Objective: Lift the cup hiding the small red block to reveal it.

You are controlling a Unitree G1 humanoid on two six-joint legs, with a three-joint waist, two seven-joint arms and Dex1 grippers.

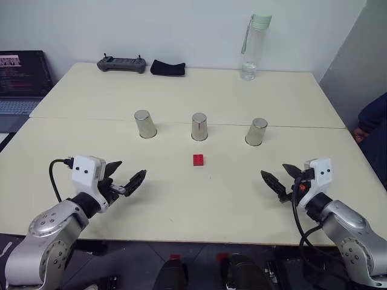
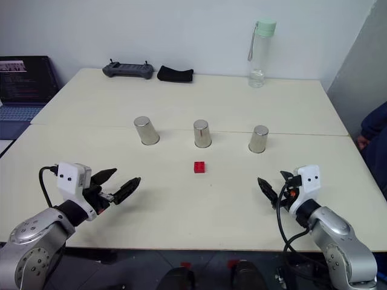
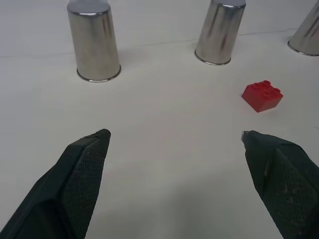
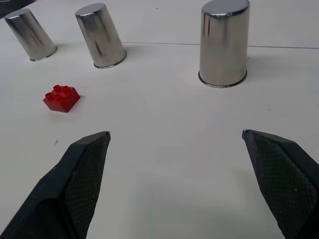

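Three alike silver cups stand upside down in a row across the table: a left cup [image 1: 145, 124], a middle cup [image 1: 199, 127] and a right cup [image 1: 256, 132]. The small red block [image 1: 198, 159] lies uncovered on the table just in front of the middle cup, under no cup. My left gripper [image 1: 129, 172] hovers open near the front left, well short of the cups, holding nothing. Open and empty too, my right gripper [image 1: 275, 171] hangs at the front right. In the left wrist view the block [image 3: 262, 95] lies ahead of one finger.
A clear bottle with a green cap [image 1: 254, 48] stands at the table's back right. A grey controller [image 1: 122, 63] and a black pouch [image 1: 167, 67] lie at the back left. A laptop [image 1: 21, 78] sits off to the left. A person's sleeve [image 1: 372, 121] shows at the right edge.
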